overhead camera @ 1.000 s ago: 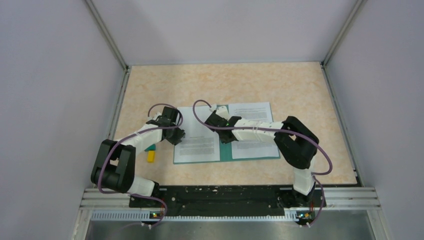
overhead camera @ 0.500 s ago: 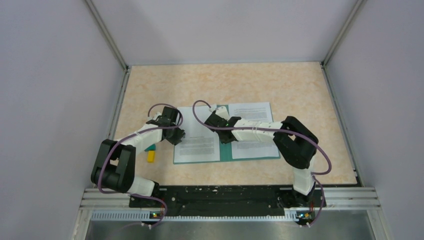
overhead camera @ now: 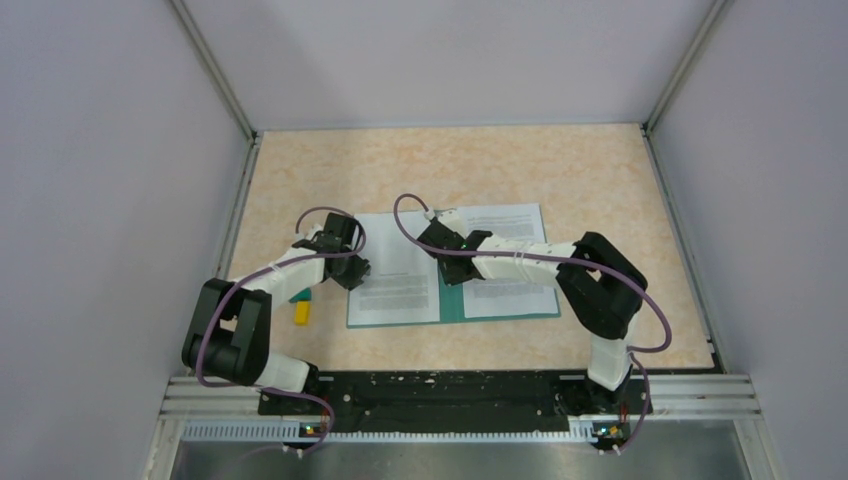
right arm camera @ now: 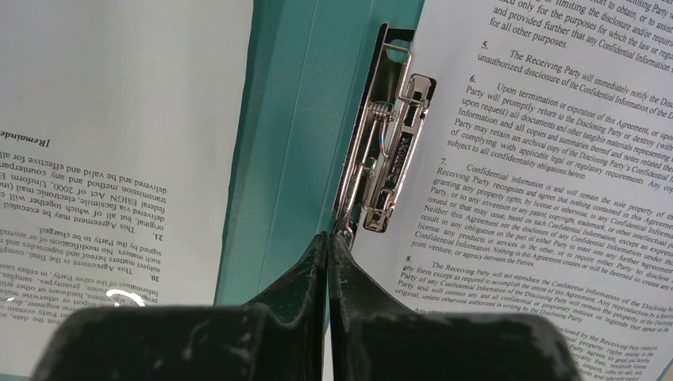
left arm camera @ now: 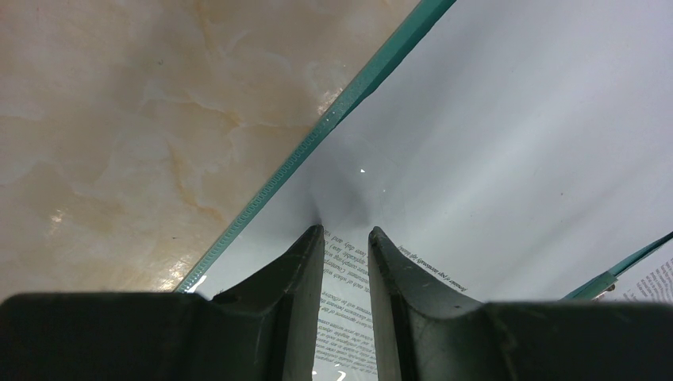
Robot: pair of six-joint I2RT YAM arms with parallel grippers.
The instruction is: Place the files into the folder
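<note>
An open teal folder lies flat on the table, with files on both halves. The left fingers, slightly parted, press on a sheet near the folder's left edge. The right fingers, clenched and empty, sit at the lower end of the metal clip. The clip is best worked squarely and gently, with the left pinning the paper so it cannot slide.

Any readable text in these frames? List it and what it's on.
"6. Upon termination or expiration of this Agreement": right sheet, beside the metal clip, right wrist view.
"7. Confidential Information is and will remain the sole property of": same sheet.
"21. This Agreement may be": left sheet, upside down in that view.
Print by the left claw: too blurred to read.
Top view: print on both sheets is too small to read.
</note>
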